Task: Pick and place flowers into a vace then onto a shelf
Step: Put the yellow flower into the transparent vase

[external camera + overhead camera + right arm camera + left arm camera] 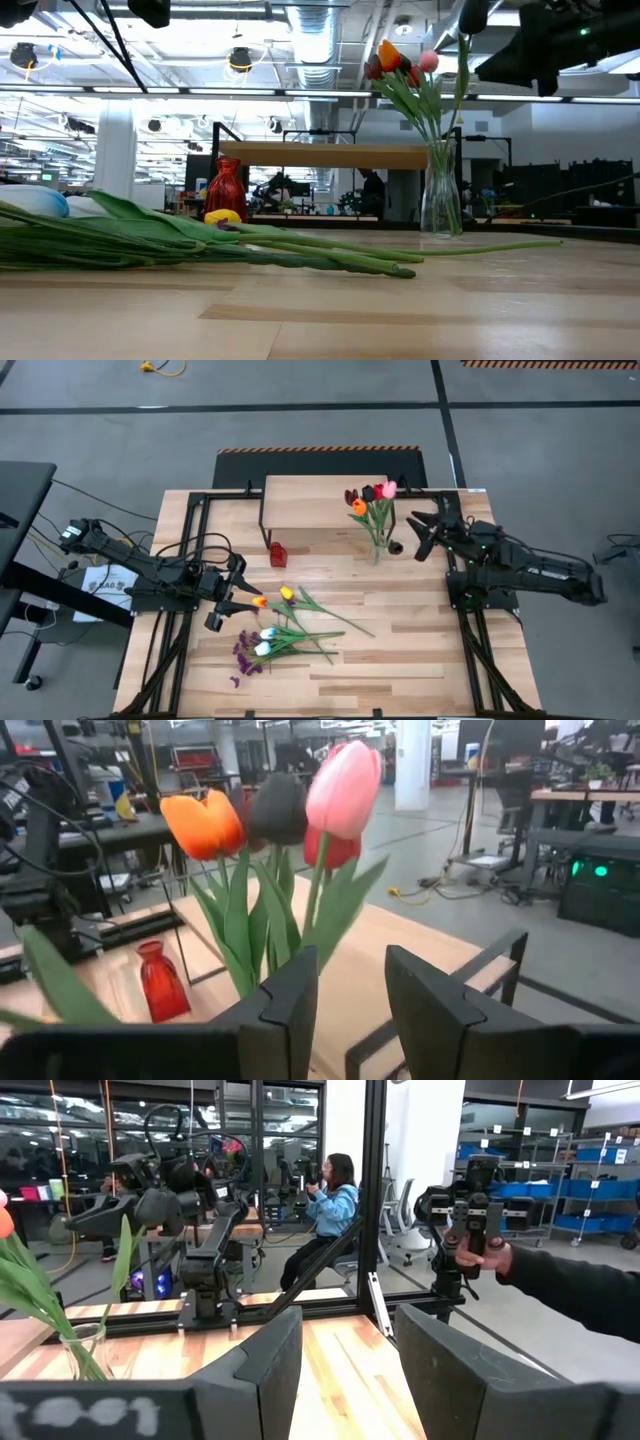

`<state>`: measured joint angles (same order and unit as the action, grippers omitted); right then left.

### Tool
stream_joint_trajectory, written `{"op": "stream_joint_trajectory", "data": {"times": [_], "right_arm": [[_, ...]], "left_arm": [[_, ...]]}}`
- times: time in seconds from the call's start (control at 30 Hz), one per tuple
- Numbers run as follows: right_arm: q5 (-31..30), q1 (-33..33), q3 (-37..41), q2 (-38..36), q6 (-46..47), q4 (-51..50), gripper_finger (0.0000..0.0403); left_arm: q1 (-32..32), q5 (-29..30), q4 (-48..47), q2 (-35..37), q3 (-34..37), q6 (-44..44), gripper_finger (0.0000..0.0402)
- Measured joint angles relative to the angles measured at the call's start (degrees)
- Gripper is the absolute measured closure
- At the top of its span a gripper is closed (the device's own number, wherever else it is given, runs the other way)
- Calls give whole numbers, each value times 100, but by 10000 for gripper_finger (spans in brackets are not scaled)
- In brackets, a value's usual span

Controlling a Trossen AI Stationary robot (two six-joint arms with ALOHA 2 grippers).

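Clear glass is what I see just ahead of my right gripper (421,536): the vase (377,549) stands on the table (400,650) a little to the inside of its fingers, holding tulips (371,500) in orange, maroon, pink and red. From the right wrist view the blooms (285,810) rise directly in front of the two fingers (290,1000), which stand apart with nothing between them. The vase is beside the shelf (310,495), in front of its right end, not on it.

My left gripper (240,596) is well above the table with its jaws spread and empty. Below its tips lie the loose flowers (285,625): a yellow and an orange bloom nearest the fingers, white ones and purple sprigs (243,657) a bit further out toward the near edge, green stems fanning away toward the table's middle. A small red bottle (278,554) stands beyond the gripper, near the shelf's left leg.

In the left wrist view I look between the open fingers (270,1370) to the far side, where a person's hand (487,1258) holds a black device, and another person sits farther back. White marking on the left gripper's body is too blurred for me to read; I find no legible labels elsewhere.
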<state>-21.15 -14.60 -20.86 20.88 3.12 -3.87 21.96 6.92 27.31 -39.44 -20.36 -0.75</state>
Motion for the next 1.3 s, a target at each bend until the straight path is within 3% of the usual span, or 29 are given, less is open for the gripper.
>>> {"op": "stream_joint_trajectory", "data": {"times": [0.3, 0.57, 0.77, 1.07, 1.3], "right_arm": [[522, 502, 0, -477, 312, -1248, 290], [1136, 1666, 0, -390, 969, -1582, 290], [1210, 2715, 0, -133, 1710, -1571, 290], [526, 4398, 0, 1191, 2197, -437, 290], [-672, 5498, -4, 2547, 2714, 623, 290]], "left_arm": [[0, 0, 7, 0, 0, -147, 249], [-1, -2, 45, 11, -2, -212, 249], [0, -2, 72, 11, -2, -229, 249], [0, -2, 80, 11, -2, -303, 249], [0, -35, 140, 13, -2, -354, 249]]}}
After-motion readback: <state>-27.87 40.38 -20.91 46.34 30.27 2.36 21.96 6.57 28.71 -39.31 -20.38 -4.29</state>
